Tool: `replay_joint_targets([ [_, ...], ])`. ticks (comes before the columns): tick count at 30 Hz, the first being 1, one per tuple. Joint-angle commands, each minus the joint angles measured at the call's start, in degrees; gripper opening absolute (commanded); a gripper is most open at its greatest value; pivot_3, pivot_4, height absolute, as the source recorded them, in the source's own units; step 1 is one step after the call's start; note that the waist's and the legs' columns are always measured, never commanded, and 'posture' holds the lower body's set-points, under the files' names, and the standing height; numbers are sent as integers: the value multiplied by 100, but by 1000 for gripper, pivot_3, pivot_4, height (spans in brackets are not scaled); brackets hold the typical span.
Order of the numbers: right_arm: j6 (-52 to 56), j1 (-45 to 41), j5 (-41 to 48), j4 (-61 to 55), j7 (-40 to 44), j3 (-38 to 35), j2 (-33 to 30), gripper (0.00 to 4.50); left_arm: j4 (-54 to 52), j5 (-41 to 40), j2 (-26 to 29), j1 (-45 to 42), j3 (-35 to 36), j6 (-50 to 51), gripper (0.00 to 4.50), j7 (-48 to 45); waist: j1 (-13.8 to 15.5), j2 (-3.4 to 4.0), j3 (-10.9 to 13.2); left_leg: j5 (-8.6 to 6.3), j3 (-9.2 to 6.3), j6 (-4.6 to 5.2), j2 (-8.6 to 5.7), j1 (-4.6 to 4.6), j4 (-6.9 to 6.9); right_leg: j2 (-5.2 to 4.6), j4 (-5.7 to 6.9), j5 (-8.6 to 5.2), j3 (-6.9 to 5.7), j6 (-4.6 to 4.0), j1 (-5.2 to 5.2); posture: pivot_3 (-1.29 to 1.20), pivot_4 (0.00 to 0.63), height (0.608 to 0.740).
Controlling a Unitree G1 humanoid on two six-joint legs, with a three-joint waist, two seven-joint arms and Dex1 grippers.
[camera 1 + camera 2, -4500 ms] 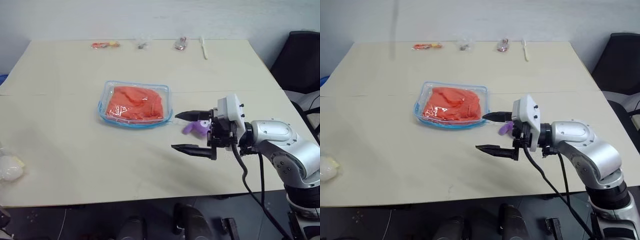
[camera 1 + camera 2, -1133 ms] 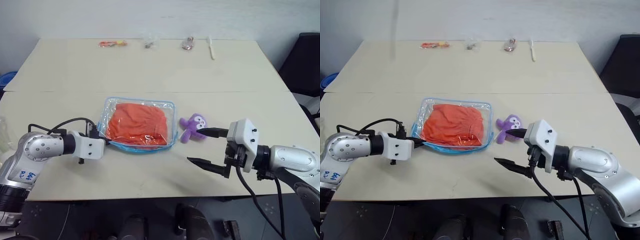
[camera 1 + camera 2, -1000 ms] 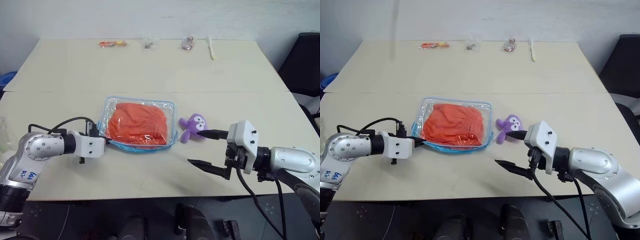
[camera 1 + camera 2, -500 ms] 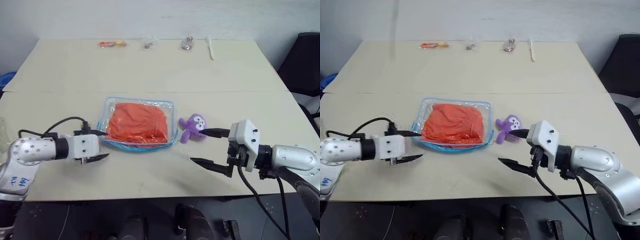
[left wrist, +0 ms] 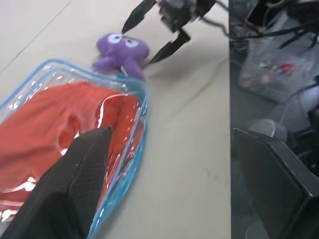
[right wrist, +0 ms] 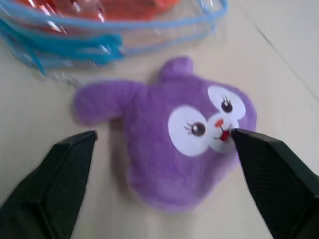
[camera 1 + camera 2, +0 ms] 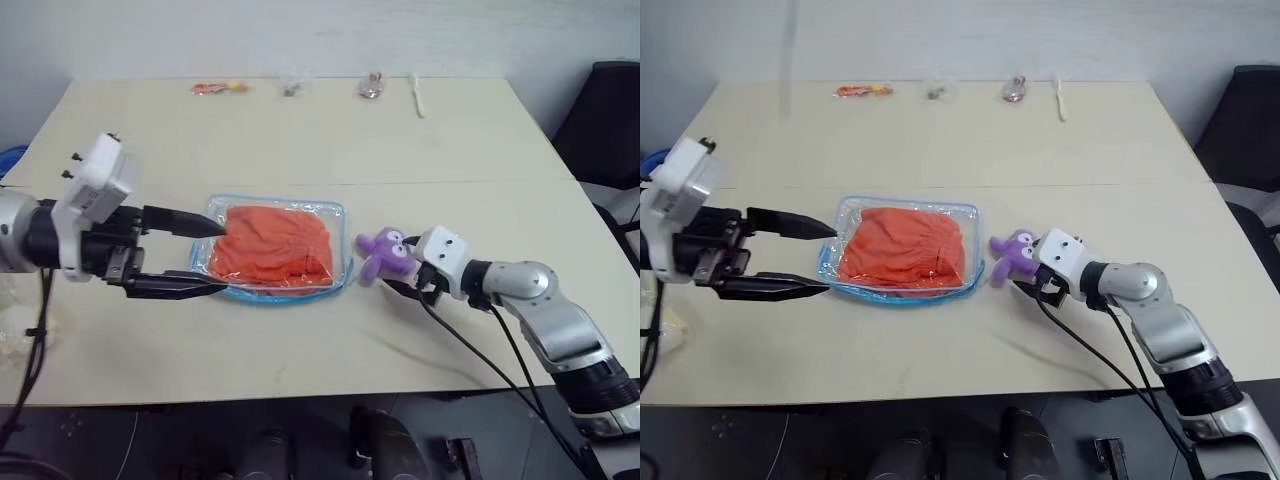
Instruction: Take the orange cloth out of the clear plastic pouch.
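The clear plastic pouch (image 7: 343, 217) with blue edging lies flat mid-table, and the orange cloth (image 7: 275, 248) sits inside it. My left gripper (image 7: 222, 258) is open above the pouch's left end, one finger over the other; whether it touches the plastic I cannot tell. The left wrist view shows the pouch (image 5: 142, 102) and the cloth (image 5: 45, 124) beyond its own open gripper (image 5: 170, 132). My right gripper (image 6: 163, 135) stands open just right of the pouch, its fingers either side of a small purple plush toy (image 6: 184, 134), without closing on it.
The purple toy (image 7: 384, 251) lies close to the pouch's right edge. Along the table's far edge lie an orange packet (image 7: 213, 88), two small clear packets (image 7: 288, 88) and a white stick (image 7: 417, 95). A black chair (image 7: 608, 120) stands at the right.
My left gripper let go at the pouch's left edge, opened, rose and rolled so its fingers stand one above the other. My right gripper moved forward to the purple toy. The pouch moved toward the table's front edge.
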Motion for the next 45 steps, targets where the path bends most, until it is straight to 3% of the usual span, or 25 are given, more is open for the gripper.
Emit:
replay_joint_targets([
  [1,-232,-98,-292,178,-18,-8,45,4310,38,55,-118,-379,-295,-36,4090,84,-52,0,0,0,-1,0,1,-1,0,1,-2,0,-1,0,0,0,150,740],
  [3,-223,-77,-287,182,35,-54,56,3909,80,120,-168,-502,-394,-49,4095,141,-60,0,0,0,-1,-2,5,-2,0,4,-3,0,-1,0,-1,0,150,740],
  [14,163,176,-269,-379,163,-218,-1,188,171,326,-391,-798,-653,-145,4095,279,-40,2,1,-1,-5,-6,8,-4,6,6,-1,-3,2,-5,-1,0,150,740],
  [27,889,545,-84,-1016,368,-433,-176,84,374,546,-627,-1105,-884,-250,4095,232,-25,2,1,-1,-6,-6,8,-5,6,6,0,-3,0,-5,-1,0,150,740],
  [35,1813,1700,70,-2596,258,-698,-499,84,537,630,-789,-1323,-1125,-330,4095,46,21,1,1,-1,-12,-6,8,-10,8,5,-2,-3,-5,-4,-1,0,150,740],
  [45,2879,2403,231,-4085,-375,-390,-37,84,864,860,-1018,-1665,-1537,-495,4095,-432,6,0,0,-1,-4,-6,8,-3,9,12,3,-3,3,-5,0,0,150,740],
])
